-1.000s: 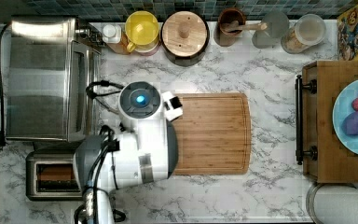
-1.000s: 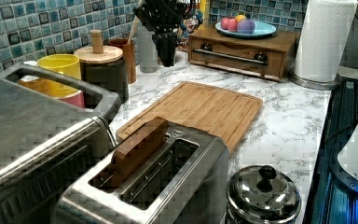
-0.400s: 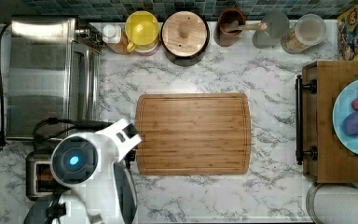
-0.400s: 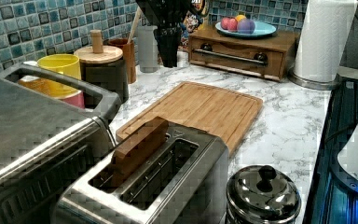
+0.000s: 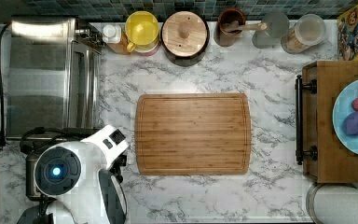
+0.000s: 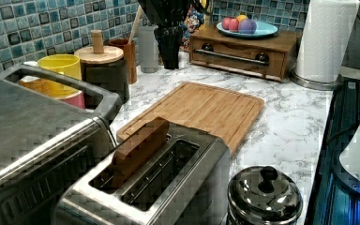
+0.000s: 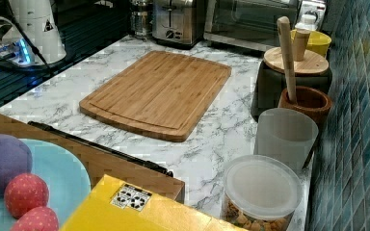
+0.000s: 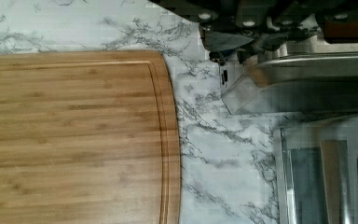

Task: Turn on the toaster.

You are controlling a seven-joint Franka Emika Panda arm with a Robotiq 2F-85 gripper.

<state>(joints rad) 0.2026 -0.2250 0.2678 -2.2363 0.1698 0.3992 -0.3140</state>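
**Arm parked over the toaster corner, bread still sticking up**

The toaster is a small boxy brushed-steel unit with two long dark slots on top. In the left view a brown slice of bread stands tall in the slot nearer the toaster oven, well above the rim; the other slot looks empty. In the right view the toaster is way at the far end of the counter, showing two small dark knobs low on its end face. From the top view the white arm covers nearly all of it, with just a sliver of steel peeking out at the top view's left.

The gripper shows in the wrist view as dark hardware beside a shiny steel edge. How far apart the jaws are can't be told; there's nothing clearly between them. The toaster sits well below the jaws, and the bamboo cutting board lies off to one side of them, a strip of bare marble in between.

The counter is white marble with grey veins, backed by blue-green mosaic tile. Well away from the jaws: a yellow mug, a dark canister with a wooden lid, a wooden box carrying a blue plate of fruit, and a paper towel roll. A steel lidded pot sits just beside the toaster.
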